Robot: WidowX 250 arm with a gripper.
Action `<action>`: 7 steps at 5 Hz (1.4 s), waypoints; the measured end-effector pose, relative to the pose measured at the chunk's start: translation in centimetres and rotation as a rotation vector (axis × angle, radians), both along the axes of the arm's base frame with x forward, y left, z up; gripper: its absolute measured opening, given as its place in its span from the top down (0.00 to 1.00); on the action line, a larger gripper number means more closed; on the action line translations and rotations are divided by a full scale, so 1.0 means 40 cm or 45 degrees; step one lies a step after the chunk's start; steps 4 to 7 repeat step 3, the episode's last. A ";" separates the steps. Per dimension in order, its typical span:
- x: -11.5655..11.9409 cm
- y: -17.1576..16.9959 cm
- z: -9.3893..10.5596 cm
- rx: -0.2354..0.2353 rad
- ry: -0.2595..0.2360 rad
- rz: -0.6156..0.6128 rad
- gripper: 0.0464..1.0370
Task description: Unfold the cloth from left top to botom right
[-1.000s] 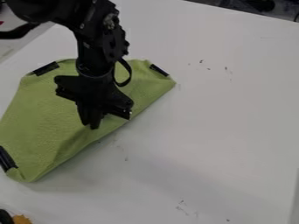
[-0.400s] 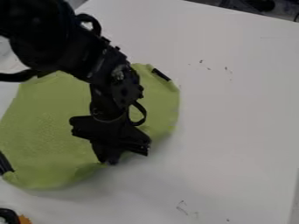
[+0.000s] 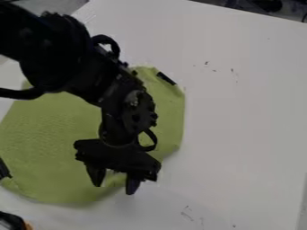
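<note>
Watching from my end: white table takes up most of the camera view, its far edge slanting down toward the upper right, with dark clutter beyond it.

Green cloth next. It lies on the left part of the table and runs out past the left edge of the view. I see a rounded lower outline, a fairly straight right side, and a small notch inward at the lower right, just beside the gripper. Not lying as a full square from what I can see; the middle is partly hidden by the arm.

Black arm comes in from the upper left and crosses over the cloth, gripper end down by the cloth's lower right edge.

Gripper is open, nothing held: I have two fingers well parted, left one in view over the green, right one over white just past the cloth's edge. Can't tell whether either tip touches down.

Black object sits at the bottom left corner of view, orange bit beside it.

Black strip on the cloth's upper right corner, second dark piece at its left side.

Smallest: faint marks on the table.
</note>
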State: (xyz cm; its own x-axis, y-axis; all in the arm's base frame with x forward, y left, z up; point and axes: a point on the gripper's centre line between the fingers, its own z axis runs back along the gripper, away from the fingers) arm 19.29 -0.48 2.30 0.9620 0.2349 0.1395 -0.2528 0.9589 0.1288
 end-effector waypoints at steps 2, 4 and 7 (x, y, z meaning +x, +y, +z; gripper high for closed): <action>-0.006 -0.020 0.051 0.052 -0.041 -0.019 0.03; -0.007 -0.020 0.051 0.055 -0.039 -0.021 0.04; -0.007 -0.020 0.051 0.055 -0.039 -0.021 0.04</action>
